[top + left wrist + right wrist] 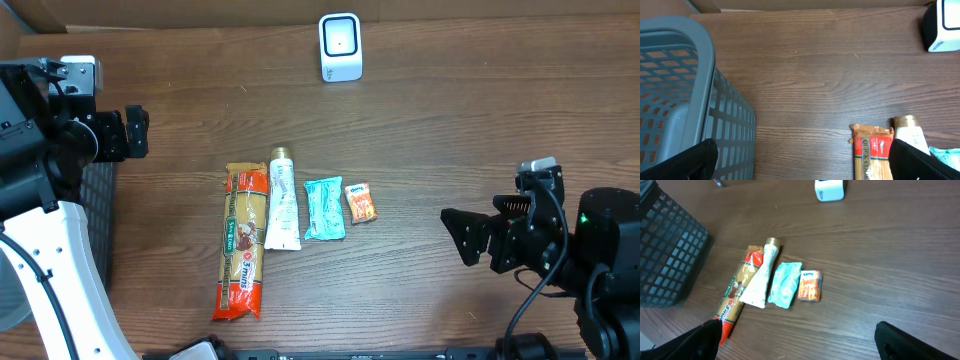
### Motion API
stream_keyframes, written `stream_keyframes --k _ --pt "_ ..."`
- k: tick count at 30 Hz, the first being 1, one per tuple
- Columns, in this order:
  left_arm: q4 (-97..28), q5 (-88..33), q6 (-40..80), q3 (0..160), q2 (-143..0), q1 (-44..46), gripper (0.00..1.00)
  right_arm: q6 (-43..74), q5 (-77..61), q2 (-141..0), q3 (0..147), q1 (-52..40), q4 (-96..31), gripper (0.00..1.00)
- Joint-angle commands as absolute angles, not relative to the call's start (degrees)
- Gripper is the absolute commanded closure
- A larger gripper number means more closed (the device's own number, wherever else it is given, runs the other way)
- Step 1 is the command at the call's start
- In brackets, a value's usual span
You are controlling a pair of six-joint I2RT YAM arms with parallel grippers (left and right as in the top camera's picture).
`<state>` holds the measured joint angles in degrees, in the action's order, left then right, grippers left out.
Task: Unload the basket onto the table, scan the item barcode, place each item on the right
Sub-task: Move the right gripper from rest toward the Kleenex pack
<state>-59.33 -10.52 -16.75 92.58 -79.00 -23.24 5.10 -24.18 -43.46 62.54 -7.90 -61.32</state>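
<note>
Both sets of jaws are spread wide and hold nothing. Four items lie in a row at mid-tabletop (450, 120) — pasta packet (243, 255), tube (282, 200), teal sachet (324, 208), orange sachet (361, 202) — each with its long axis running near to far. The scanner (340, 47) stands at the far edge, well apart from the row. The right arm (600, 240) is nearer: its jaws point left at the row, orange sachet closest (the task names no particular item). The left arm (40, 130) sits near the basket (700, 45), far left. A right-arm pick looks the shorter reach.
</note>
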Motion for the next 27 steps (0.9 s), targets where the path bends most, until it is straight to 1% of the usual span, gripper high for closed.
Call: stream_keyframes --k 1,9,14,17,22,25,27 --pt "-59.35 -11.00 -17.82 93.36 -79.02 -23.22 0.00 4.71 -24.75 -43.22 63.77 -7.75 -60.34 0.00" --pt "-59.35 -11.00 -17.82 93.36 -79.02 -23.22 0.00 6.00 -24.43 -44.03 63.77 -7.75 -58.76 0.00" --pt "-59.35 -11.00 -17.82 93.36 -79.02 -23.22 0.00 8.82 -24.16 -49.28 63.77 -7.81 -59.02 0.01" --pt "-59.35 -11.00 -17.82 93.36 -79.02 -23.22 0.00 8.97 -24.60 -54.28 63.77 -7.81 -59.46 0.06" --pt "-59.35 -11.00 -17.82 93.36 -79.02 -23.22 0.00 8.99 -26.44 -63.59 63.77 -7.84 -57.23 0.08" --pt "-59.35 -11.00 -17.82 93.36 -79.02 -23.22 0.00 8.99 -29.85 -70.19 63.77 -8.43 -53.95 0.12" --pt "-59.35 -11.00 -17.82 93.36 -79.02 -23.22 0.00 9.34 -31.77 -74.02 63.77 -9.15 -51.37 0.16"
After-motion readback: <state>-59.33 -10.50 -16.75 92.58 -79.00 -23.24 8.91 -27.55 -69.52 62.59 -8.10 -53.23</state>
